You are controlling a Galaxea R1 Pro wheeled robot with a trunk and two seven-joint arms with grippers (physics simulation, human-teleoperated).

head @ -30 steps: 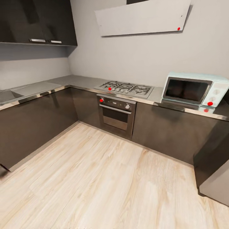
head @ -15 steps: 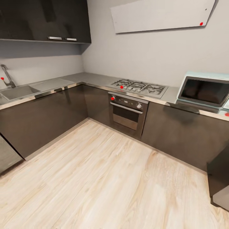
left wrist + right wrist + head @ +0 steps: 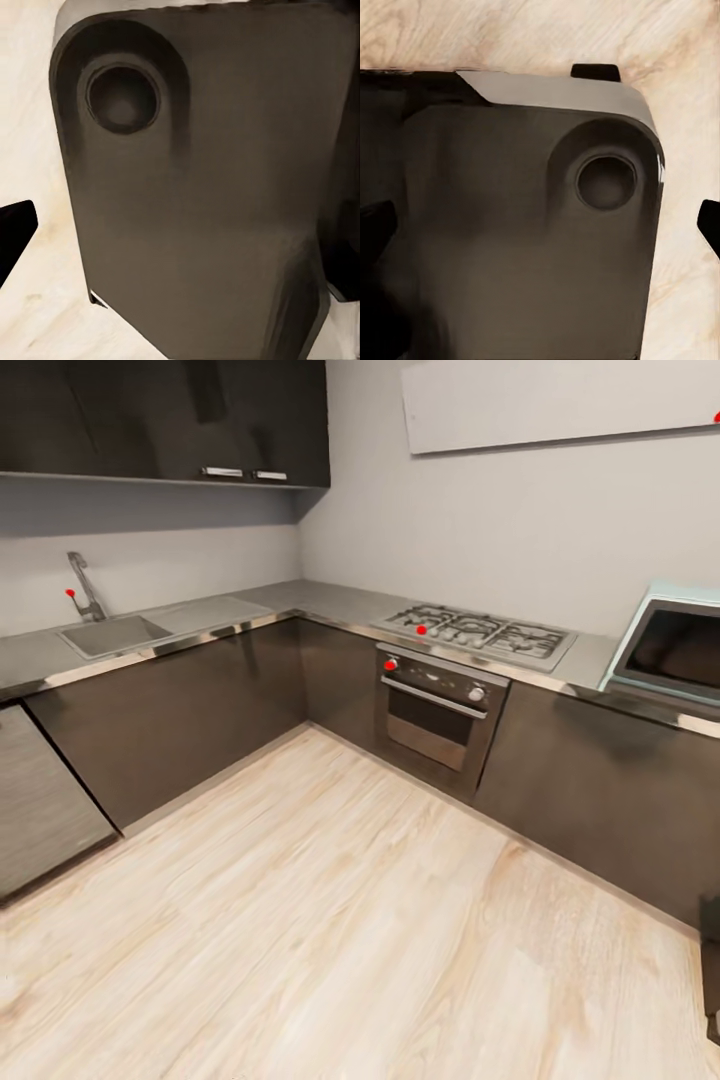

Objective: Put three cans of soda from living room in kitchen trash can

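While the robot faces the kitchen, these hold:
Room: oven (image 3: 440,708), sink (image 3: 110,634), microwave (image 3: 672,650) along dark counters
Cans, bin: unseen here
Jaws: cannot tell, both sides
Handling: cans likely light, smooth, dentable; grasp mid-body

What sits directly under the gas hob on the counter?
A built-in oven with two knobs and a bar handle sits under the gas hob. Its dark door hides whatever is inside.

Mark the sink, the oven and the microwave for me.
sink (image 3: 105,634), head view, on the basin floor.
oven (image 3: 432,716), head view, on the door glass.
microwave (image 3: 685,650), head view, on its dark door window.
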